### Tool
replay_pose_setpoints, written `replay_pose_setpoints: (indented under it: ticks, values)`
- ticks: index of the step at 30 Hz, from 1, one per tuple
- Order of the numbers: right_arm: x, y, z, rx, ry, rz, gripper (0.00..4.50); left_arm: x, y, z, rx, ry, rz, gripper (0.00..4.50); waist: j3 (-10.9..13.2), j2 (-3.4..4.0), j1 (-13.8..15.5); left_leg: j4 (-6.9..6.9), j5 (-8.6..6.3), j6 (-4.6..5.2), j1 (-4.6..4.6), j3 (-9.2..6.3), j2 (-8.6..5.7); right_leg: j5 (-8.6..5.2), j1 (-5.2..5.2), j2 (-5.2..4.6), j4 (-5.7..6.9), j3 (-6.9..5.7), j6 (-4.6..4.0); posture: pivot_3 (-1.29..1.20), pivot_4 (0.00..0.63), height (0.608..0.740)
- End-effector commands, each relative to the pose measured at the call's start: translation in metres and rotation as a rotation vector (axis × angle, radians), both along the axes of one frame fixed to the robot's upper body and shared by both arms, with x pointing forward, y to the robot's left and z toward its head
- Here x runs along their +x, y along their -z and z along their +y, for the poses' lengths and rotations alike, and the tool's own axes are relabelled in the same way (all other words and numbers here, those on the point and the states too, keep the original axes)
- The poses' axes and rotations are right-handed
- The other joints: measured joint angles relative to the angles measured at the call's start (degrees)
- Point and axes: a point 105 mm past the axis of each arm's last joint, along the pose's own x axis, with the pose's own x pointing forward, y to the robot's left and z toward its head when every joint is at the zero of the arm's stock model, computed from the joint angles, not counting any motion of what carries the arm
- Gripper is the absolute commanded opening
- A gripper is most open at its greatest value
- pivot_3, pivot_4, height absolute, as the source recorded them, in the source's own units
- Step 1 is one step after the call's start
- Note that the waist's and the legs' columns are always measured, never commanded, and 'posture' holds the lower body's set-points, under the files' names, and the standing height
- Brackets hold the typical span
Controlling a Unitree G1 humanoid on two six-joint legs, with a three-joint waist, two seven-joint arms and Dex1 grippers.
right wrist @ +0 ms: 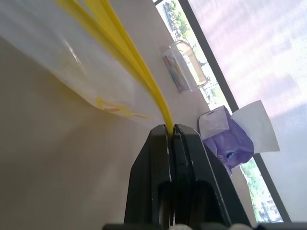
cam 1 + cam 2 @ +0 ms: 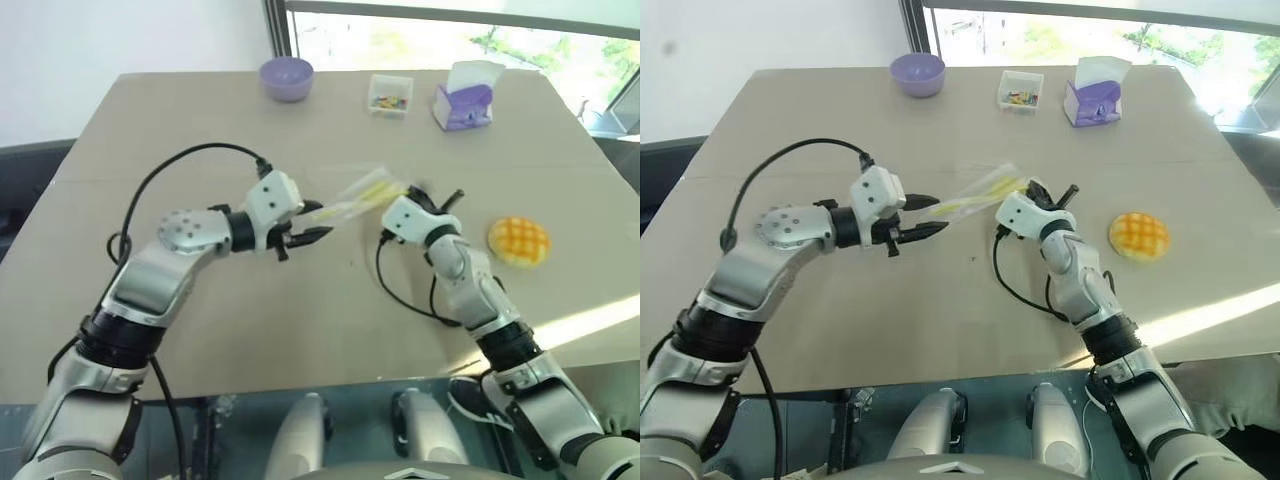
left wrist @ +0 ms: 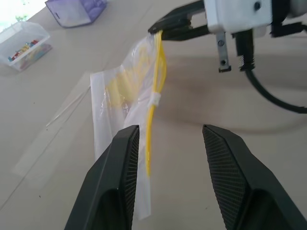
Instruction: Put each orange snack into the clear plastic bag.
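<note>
The orange snack (image 2: 519, 241), a round orange-yellow bun with a grid top, lies on the table to the right of my right arm. My right gripper (image 2: 406, 193) is shut on one end of the yellow seal strip of the clear plastic bag (image 2: 365, 190), holding it off the table. In the right wrist view the strip runs straight into the closed fingertips (image 1: 163, 132). My left gripper (image 2: 319, 221) stands open at the bag's other end. In the left wrist view the strip's loose end hangs between the fingers (image 3: 122, 158), ungripped.
A purple bowl (image 2: 287, 77), a small clear box of coloured bits (image 2: 389, 94) and a purple-and-white pack (image 2: 464, 100) stand along the table's far edge. Black cables loop off both wrists over the tan tabletop (image 2: 300, 310).
</note>
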Motion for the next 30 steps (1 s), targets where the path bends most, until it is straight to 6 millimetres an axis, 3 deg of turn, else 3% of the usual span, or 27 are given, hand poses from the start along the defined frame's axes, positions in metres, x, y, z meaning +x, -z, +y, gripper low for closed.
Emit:
replay_pose_setpoints:
  ticks: [1, 8, 13, 14, 15, 21, 22, 23, 24, 26, 30]
  values:
    - [-0.005, -0.012, 0.002, -0.001, -0.013, -0.047, 0.00, 0.004, -0.008, -0.006, 0.009, -0.005, -0.070, 2.21, 0.0, 0.00, 0.0, 0.02, 0.00, 0.00, 0.00, -0.01, 0.00, 0.00, 0.00, 0.00, 0.02, 0.00, 0.00, 0.00, 0.150, 0.737]
    - [-0.010, -0.011, 0.006, -0.012, -0.037, -0.048, 0.00, 0.012, -0.006, -0.006, 0.026, -0.036, -0.094, 2.21, 0.0, 0.00, -0.1, 0.08, 0.00, 0.01, 0.08, -0.01, 0.00, 0.00, 0.00, 0.01, 0.21, 0.01, 0.00, 0.00, 0.150, 0.737]
    - [-0.011, -0.012, 0.006, -0.018, -0.047, -0.049, 0.00, 0.014, -0.002, -0.007, 0.026, -0.045, -0.088, 0.82, 0.0, 0.00, -0.2, 0.15, 0.00, 0.01, 0.11, -0.01, 0.01, 0.00, 0.00, 0.02, 0.33, 0.02, 0.00, 0.00, 0.150, 0.737]
    - [-0.011, -0.012, 0.006, -0.020, -0.048, -0.049, 0.00, 0.015, -0.001, -0.007, 0.029, -0.043, -0.089, 0.24, 0.0, 0.00, -0.2, 0.17, 0.00, 0.01, 0.11, -0.02, 0.01, 0.00, 0.00, 0.02, 0.36, 0.02, 0.00, 0.00, 0.150, 0.737]
    - [-0.011, -0.012, 0.005, -0.018, -0.050, -0.047, 0.00, 0.015, -0.001, -0.008, 0.033, -0.040, -0.092, 0.02, 0.0, 0.00, -0.2, 0.19, 0.00, 0.01, 0.11, -0.01, 0.01, 0.00, 0.00, 0.02, 0.38, 0.02, 0.00, 0.00, 0.150, 0.737]
    - [-0.019, -0.008, -0.007, 0.017, -0.091, 0.043, 0.00, 0.027, -0.014, -0.006, 0.103, -0.033, -0.258, 0.02, 0.0, 0.00, -0.1, 0.20, 0.00, 0.01, 0.12, -0.02, 0.01, 0.00, 0.00, 0.02, 0.40, 0.02, 0.00, 0.00, 0.150, 0.737]
    - [-0.020, -0.009, -0.010, 0.042, -0.093, 0.055, 0.29, 0.029, -0.016, -0.005, 0.119, -0.028, -0.291, 0.00, 0.0, 0.00, 0.0, 0.21, 0.00, 0.01, 0.12, -0.02, 0.01, 0.00, 0.00, 0.02, 0.40, 0.02, 0.00, 0.00, 0.150, 0.737]
    - [-0.023, -0.009, -0.014, 0.069, -0.096, 0.070, 0.29, 0.031, -0.019, -0.005, 0.133, -0.021, -0.327, 0.00, 0.0, 0.00, 0.1, 0.22, 0.00, 0.01, 0.12, -0.02, 0.01, 0.00, 0.01, 0.02, 0.41, 0.01, 0.00, 0.00, 0.150, 0.737]
    - [-0.026, -0.010, -0.017, 0.088, -0.103, 0.082, 0.80, 0.033, -0.020, -0.005, 0.140, -0.012, -0.352, 0.00, 0.0, -0.01, 0.1, 0.22, 0.00, 0.01, 0.12, -0.03, 0.01, 0.00, 0.01, 0.02, 0.41, 0.01, 0.00, 0.00, 0.150, 0.737]
    - [-0.033, -0.013, -0.022, 0.128, -0.127, 0.087, 1.40, 0.035, -0.019, -0.003, 0.167, 0.001, -0.401, 0.00, 0.0, -0.01, 0.2, 0.22, 0.00, 0.01, 0.13, -0.01, 0.00, 0.00, 0.02, 0.01, 0.41, 0.01, 0.00, 0.00, 0.150, 0.737]
    - [-0.058, -0.020, -0.025, 0.247, -0.257, 0.168, 1.40, 0.039, -0.016, -0.001, 0.159, 0.008, -0.437, 0.00, 0.0, 0.00, 0.2, 0.22, 0.00, 0.02, 0.12, -0.02, 0.00, 0.00, 0.02, 0.01, 0.39, 0.01, 0.00, 0.00, 0.150, 0.737]
